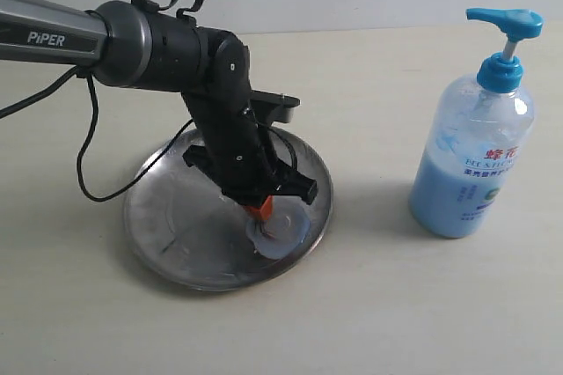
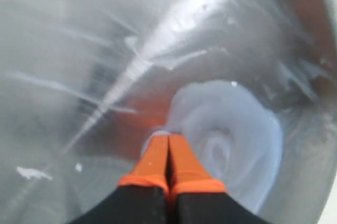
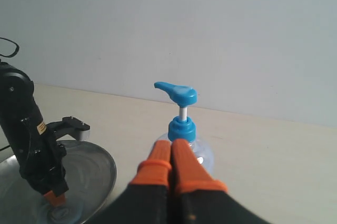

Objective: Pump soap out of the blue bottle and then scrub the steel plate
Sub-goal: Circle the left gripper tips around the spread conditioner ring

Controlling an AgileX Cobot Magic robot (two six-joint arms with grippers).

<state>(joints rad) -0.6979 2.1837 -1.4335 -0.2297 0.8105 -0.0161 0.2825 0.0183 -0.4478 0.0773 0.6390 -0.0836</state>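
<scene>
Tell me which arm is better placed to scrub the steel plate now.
Left. The left gripper, shut, has its tips in the soap on the steel plate; the right gripper is shut and aimed at the blue bottle.

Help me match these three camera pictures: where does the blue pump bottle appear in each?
Exterior view: the blue bottle stands upright at the right, apart from the steel plate.
Left wrist view: not in it; the steel plate fills the picture.
Right wrist view: mid-picture, just beyond the shut right gripper.
Shared landmark: the steel plate, in all three.
</scene>
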